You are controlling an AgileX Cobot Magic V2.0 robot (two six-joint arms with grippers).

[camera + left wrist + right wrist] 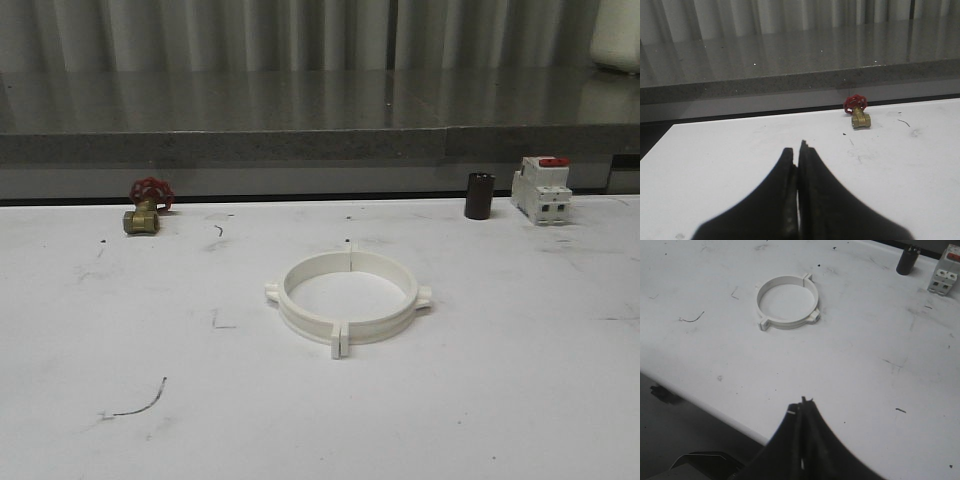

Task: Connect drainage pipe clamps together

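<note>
both hands, left hand point(798, 150) and right hand point(803, 402), clenched and holding nothing; drainage pipe clamps point(787, 302) sit joined, mid-table, well apart from the right one

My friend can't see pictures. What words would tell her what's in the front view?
Two white drainage pipe clamps lie joined as one ring in the middle of a scuffed white table. Along the far edge stand a brass valve with a red handwheel on the left, and a dark cylinder beside a white breaker with a red switch on the right.

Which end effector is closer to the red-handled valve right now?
Left. The left end effector faces the valve just ahead; the right end effector looks toward the clamp ring instead.
</note>
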